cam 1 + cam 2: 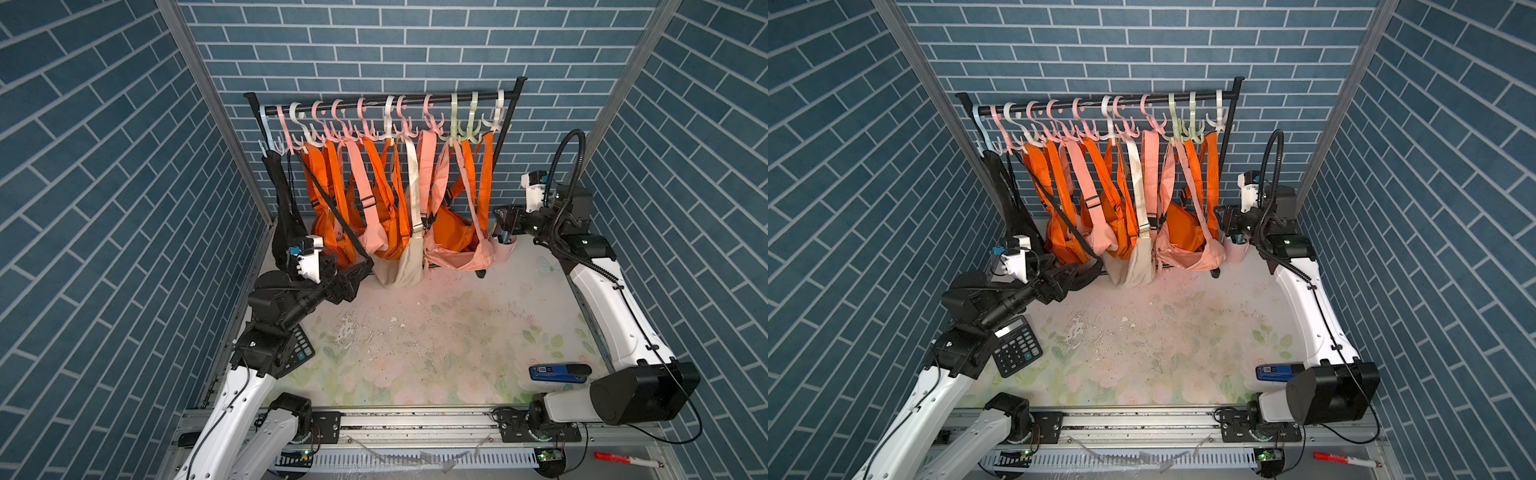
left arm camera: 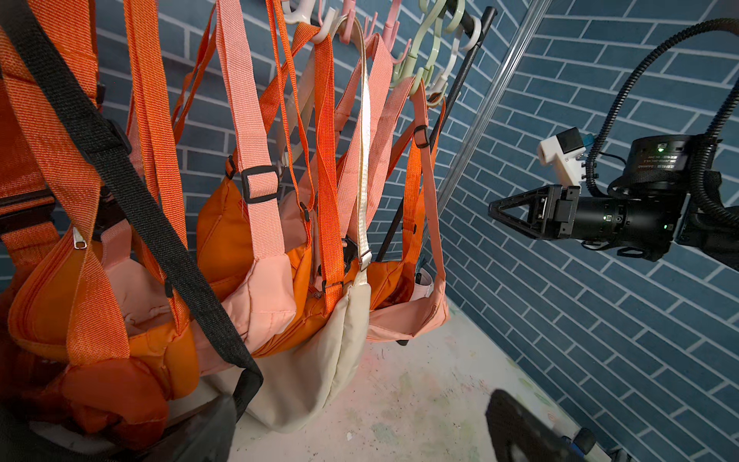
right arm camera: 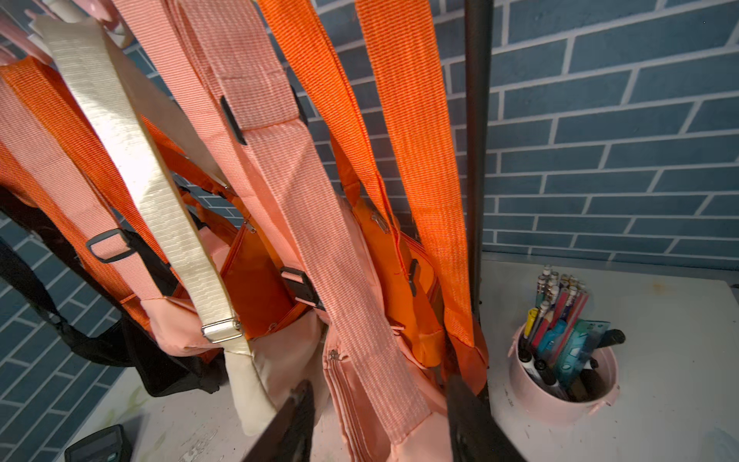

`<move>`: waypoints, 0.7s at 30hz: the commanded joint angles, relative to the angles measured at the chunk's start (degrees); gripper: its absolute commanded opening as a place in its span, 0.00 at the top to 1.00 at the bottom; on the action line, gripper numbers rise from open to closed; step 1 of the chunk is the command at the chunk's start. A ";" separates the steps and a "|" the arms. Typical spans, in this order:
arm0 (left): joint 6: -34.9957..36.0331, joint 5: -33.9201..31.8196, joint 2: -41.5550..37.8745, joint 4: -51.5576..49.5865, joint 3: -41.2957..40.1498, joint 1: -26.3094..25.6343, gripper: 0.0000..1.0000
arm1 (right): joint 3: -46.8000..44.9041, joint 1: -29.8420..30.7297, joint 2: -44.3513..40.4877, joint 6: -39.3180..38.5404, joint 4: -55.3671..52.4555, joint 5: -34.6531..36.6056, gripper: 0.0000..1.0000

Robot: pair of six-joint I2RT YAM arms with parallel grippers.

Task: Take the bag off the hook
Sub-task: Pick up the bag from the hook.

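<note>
The left fingers (image 2: 516,428) spread wide by the black bag (image 1: 284,226) at the left end of the rack (image 1: 374,106). The right fingers (image 3: 468,420), apart, are still short of the strap (image 3: 320,240) of the pink bag (image 1: 478,257) at its right end.

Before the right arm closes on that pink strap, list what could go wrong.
1. The pink strap lies against an orange strap, so the open right gripper may catch both.
2. The rack post stands right beside the gripper, and pinching it could drag it along.
3. The pen cup sits close to the post, so a sideways swing could tip it.
</note>
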 commanded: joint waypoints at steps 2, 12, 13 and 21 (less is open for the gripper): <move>0.80 0.82 -0.61 0.40 -1.55 -0.29 0.01 | 3.75 2.41 1.60 -1.51 -1.28 -2.48 0.48; 2.26 0.48 -0.85 -1.41 -1.41 -0.29 0.01 | 14.36 6.75 12.54 -3.40 -4.46 1.73 0.55; 2.31 0.48 -0.85 -1.46 -1.37 -0.29 0.01 | 15.24 7.02 13.52 -3.40 -4.56 2.06 0.55; 2.39 0.59 -0.51 -1.61 -1.65 -0.29 0.01 | 20.24 8.38 18.74 -3.47 -5.39 5.83 0.64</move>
